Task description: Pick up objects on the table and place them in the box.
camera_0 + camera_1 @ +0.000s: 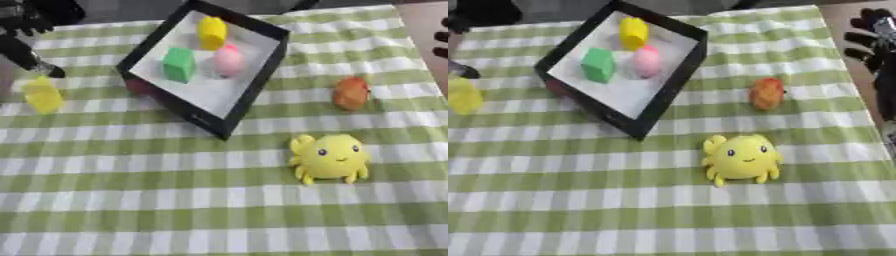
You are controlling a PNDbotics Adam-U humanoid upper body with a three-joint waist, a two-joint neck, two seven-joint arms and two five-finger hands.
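Hovering left hand (31, 55) above yellow piece (42, 95), grip unclear | right hand (872, 37) relaxed at table edge (833, 30)

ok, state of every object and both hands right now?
black-walled box with white floor: open, tilted
yellow block: in box
green cube: in box
pink egg: in box
orange oval toy: on cloth
yellow plush crab: on cloth
translucent yellow piece: below left hand
right hand: open, idle

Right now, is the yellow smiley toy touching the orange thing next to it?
Apart. The left eye view shows the yellow smiley toy lying nearer the camera than the orange thing, with bare checked tablecloth between them.
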